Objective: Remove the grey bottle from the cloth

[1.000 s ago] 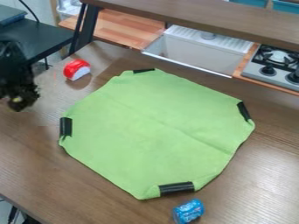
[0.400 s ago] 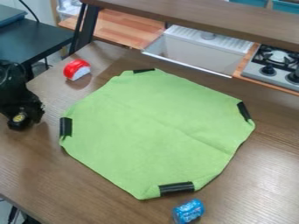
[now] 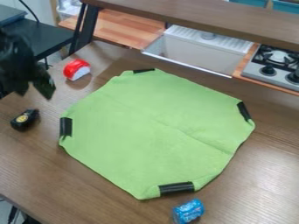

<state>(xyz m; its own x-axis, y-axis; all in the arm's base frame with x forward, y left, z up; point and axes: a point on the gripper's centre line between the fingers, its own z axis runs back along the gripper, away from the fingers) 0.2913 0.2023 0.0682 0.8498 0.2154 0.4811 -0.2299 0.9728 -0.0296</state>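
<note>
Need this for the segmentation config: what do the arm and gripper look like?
The arm is black where it shows, with no cables or markings that I can make out. The gripper is also black, with two dark fingers that taper towards their tips. Finer surface detail can't be told.

tool (image 3: pixel 34 90): blurred | arm (image 3: pixel 13 57): cut off left | stove (image 3: pixel 265 73): cut off right | 2 teal bins (image 3: pixel 285 6): cut off top

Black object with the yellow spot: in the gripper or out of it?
Out. The black object rests on the table, left of the cloth, and wood shows between it and the open gripper.
</note>
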